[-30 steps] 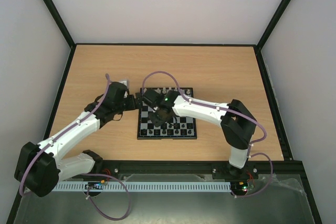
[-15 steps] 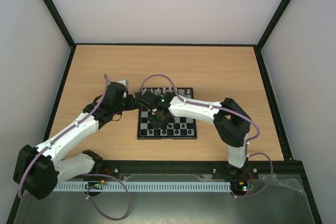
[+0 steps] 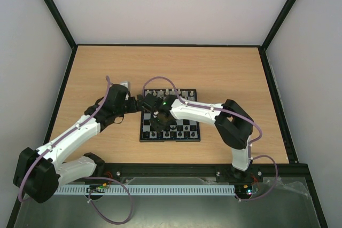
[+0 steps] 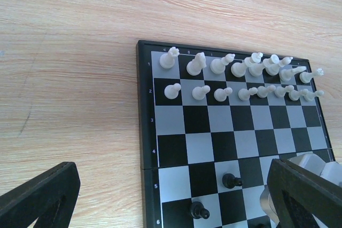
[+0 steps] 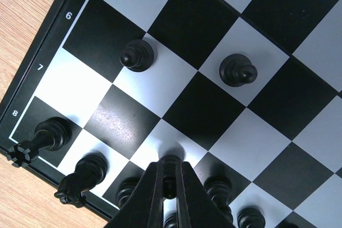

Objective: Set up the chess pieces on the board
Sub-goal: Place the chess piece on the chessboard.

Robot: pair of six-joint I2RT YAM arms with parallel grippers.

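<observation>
The board [image 3: 169, 139] lies mid-table. In the left wrist view, cream-white pieces [image 4: 240, 78] fill two rows at its far edge [image 4: 140, 132], and two black pawns [image 4: 231, 180] stand apart. My right gripper [image 5: 170, 177] is shut on a black pawn [image 5: 171, 163], just above a pale square in the row marked 7, beside the black back row with its rook [image 5: 45, 134] and knight [image 5: 83, 177]. Two more black pawns [image 5: 136, 54] stand further in. My left gripper [image 4: 172, 177] is open and empty, over the board's left edge [image 3: 140, 103].
The two arms meet closely over the board's left half, my right gripper [image 3: 158, 117] just right of the left one. Bare wooden tabletop [image 3: 224, 73] surrounds the board. A black frame [image 3: 69, 78] and white walls enclose the table.
My right arm has shifted slightly left over the board with the black pawn in its fingers. The left arm has hardly moved.
</observation>
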